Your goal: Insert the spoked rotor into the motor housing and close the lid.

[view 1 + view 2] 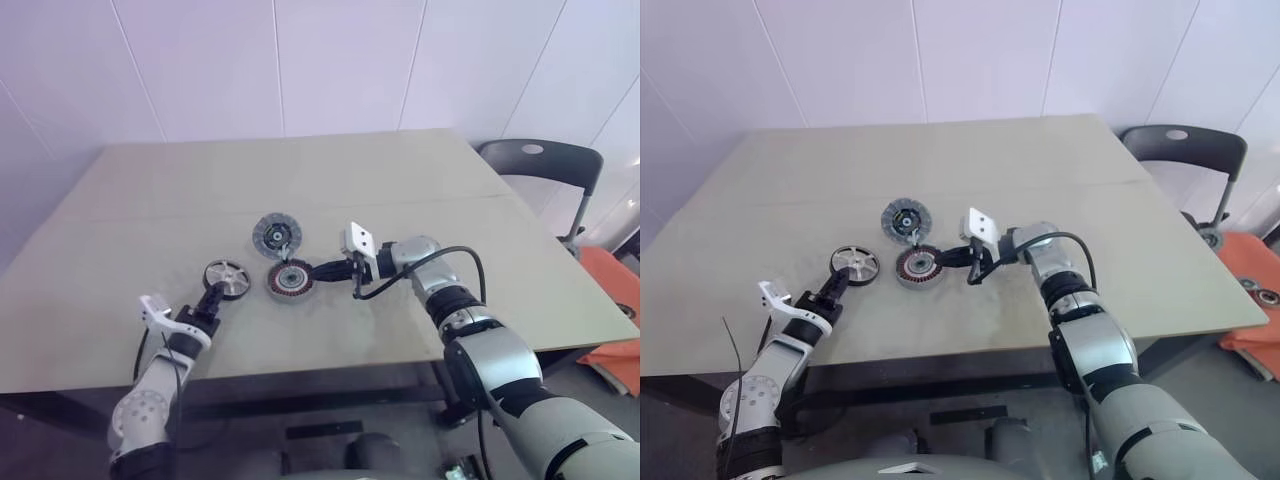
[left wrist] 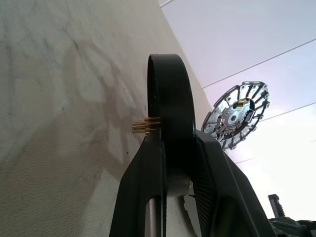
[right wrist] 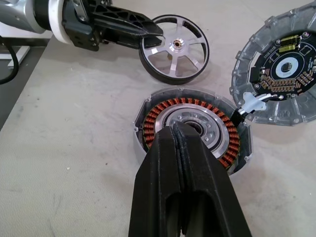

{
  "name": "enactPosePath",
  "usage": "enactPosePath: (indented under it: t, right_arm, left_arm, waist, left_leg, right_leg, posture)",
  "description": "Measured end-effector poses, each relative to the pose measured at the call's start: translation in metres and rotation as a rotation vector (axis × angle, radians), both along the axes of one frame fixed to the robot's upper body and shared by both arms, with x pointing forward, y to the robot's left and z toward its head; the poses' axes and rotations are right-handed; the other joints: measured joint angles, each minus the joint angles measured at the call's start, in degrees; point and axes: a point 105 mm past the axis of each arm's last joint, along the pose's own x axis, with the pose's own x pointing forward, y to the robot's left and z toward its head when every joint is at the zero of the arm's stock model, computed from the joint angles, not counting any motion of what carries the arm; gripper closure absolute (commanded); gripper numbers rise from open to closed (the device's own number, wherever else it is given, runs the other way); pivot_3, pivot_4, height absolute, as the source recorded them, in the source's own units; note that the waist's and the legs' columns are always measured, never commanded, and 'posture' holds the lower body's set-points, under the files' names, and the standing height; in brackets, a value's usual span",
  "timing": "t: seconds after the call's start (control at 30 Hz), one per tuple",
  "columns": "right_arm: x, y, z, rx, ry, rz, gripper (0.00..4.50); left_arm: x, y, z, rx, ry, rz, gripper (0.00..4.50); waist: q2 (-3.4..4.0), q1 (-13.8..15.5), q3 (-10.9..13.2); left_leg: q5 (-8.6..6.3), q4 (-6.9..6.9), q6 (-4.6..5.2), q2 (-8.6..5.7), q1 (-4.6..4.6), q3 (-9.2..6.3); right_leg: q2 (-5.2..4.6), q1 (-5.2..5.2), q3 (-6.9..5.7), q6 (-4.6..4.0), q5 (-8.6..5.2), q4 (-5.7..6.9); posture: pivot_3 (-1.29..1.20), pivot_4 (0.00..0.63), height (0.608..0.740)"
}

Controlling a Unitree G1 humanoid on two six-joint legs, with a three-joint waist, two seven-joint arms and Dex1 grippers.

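Spoked rotor (image 3: 174, 48) tilted on edge, hub axis slanting down; L gripper (image 3: 154, 36) clamped on its rim. Motor housing (image 3: 192, 129) lies flat, opening up. R gripper (image 3: 178, 134) closed, empty, tips over housing's right rim.

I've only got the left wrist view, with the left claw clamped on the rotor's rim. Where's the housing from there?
Observer: The housing sits on the table just right of the rotor, windings up.
Operator: Anything in the way?
Observer: Yes. The right claw is shut, with its tips at the housing's right rim.
Operator: And the lid relative to the housing?
Observer: The lid is propped at a tilt close behind the housing, circuit side up.
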Motion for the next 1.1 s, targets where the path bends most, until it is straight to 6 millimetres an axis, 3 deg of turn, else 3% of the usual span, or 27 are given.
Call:
enactPosePath:
  t: [0.37,0.47,0.6,0.87,1.1]
  right_arm:
    - [0.000,0.000,-0.001,0.000,0.004,-0.008,4.50]
    - [0.003,-0.004,-0.002,-0.003,0.008,-0.033,4.50]
    - [0.010,-0.011,0.009,-0.007,-0.021,-0.046,4.50]
    - [0.011,-0.017,0.023,-0.003,-0.076,-0.006,4.50]
    - [0.018,-0.034,0.033,-0.004,-0.123,-0.049,4.50]
  left_arm:
    - [-0.021,-0.010,0.018,-0.098,-0.083,-0.130,4.08]
    - [-0.024,-0.013,0.032,-0.111,-0.130,-0.167,4.08]
    - [-0.024,-0.017,0.043,-0.121,-0.164,-0.186,4.08]
    - [-0.010,-0.039,0.060,-0.166,-0.214,-0.277,4.08]
    - [0.007,-0.060,0.044,-0.222,-0.143,-0.351,4.08]
  waist:
    - [-0.02,0.14,0.03]
    - [-0.03,0.20,0.04]
    - [-0.02,0.17,0.05]
    - [-0.04,0.26,0.06]
    - [-0.06,0.19,0.07]
  left_leg:
    - [0.00,-0.04,0.00,0.01,-0.03,0.00]
    - [0.00,-0.04,0.00,0.01,-0.04,-0.01]
    - [0.00,-0.03,0.00,0.01,-0.02,0.00]
    - [0.00,-0.02,0.00,-0.04,-0.03,0.02]
    - [0.01,-0.02,0.00,-0.10,-0.03,0.01]
  right_leg:
    - [-0.03,-0.05,0.01,-0.04,-0.02,-0.04]
    - [-0.05,-0.05,0.01,-0.05,-0.03,-0.03]
    - [-0.05,-0.04,0.03,-0.07,-0.04,-0.04]
    - [-0.02,-0.02,0.04,-0.05,-0.03,-0.05]
    - [0.04,-0.02,0.04,-0.04,-0.02,-0.06]
  posture:
    - [0.00,0.000,0.740]
    - [0.00,0.000,0.740]
    - [0.00,0.000,0.740]
    - [0.00,0.000,0.740]
    - [0.00,0.000,0.740]
